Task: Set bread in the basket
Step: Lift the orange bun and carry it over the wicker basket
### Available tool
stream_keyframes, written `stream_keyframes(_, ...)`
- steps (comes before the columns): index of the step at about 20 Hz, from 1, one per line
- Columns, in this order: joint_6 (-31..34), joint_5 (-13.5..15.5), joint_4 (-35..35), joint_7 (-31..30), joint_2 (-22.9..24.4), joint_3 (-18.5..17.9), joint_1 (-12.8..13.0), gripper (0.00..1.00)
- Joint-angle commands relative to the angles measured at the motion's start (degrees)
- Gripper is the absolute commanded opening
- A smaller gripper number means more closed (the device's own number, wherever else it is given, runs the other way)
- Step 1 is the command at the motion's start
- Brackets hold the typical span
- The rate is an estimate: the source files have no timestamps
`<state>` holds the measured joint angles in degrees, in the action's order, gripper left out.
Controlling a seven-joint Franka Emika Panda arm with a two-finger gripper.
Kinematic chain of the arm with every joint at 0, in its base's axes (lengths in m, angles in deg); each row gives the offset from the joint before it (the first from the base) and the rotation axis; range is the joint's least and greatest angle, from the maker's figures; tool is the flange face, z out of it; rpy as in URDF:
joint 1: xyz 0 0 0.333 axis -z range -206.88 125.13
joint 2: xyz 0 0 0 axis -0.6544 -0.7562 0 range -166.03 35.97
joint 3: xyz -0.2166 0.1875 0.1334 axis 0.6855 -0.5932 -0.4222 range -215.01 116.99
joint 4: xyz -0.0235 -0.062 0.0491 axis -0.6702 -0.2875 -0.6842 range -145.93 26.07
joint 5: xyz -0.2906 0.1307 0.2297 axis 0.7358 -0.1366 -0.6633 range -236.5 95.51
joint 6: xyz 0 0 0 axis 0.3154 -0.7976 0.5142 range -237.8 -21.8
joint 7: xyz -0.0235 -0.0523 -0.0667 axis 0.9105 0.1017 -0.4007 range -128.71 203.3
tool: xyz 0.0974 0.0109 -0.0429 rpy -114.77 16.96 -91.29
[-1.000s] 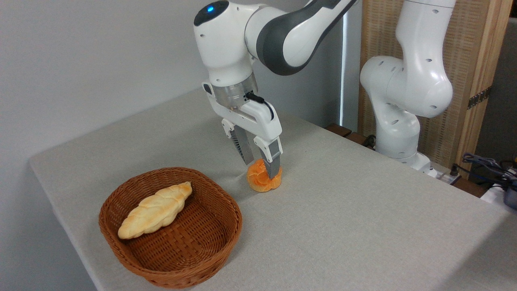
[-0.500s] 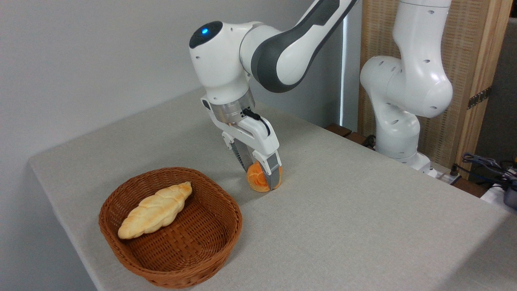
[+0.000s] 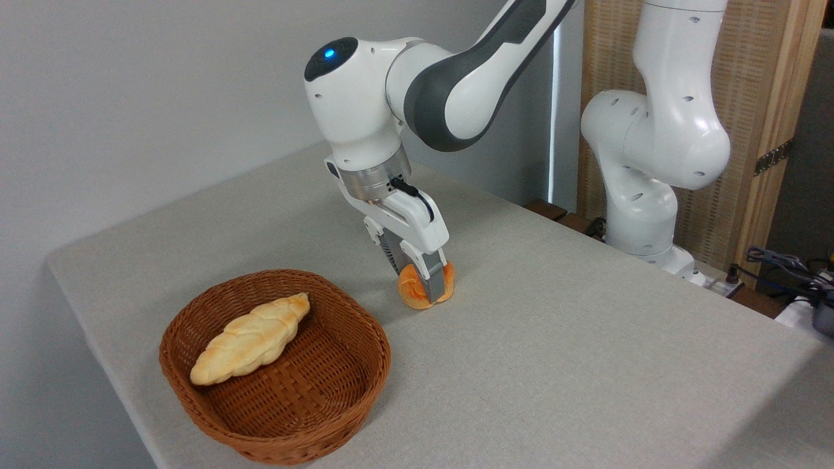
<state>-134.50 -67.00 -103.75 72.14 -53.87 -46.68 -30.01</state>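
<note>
Nothing's blocking the stretch of grey cloth table [image 3: 554,365] between the bun and the basket. The round wicker basket [image 3: 195,384] at 7 o'clock holds a pale braided loaf [image 3: 251,339]. The gripper [image 3: 417,286] has its fingers closing around the lobed orange bread [image 3: 409,290] on the tabletop, near center.

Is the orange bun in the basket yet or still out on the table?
Out. The bun sits on the table, right of the basket, with the gripper closing around it.
</note>
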Motion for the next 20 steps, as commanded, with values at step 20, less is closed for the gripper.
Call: stream_keyframes(20, -19.2, 0.2, 11.4, 1.1, -4.7, -4.5, -0.8, 0.49)
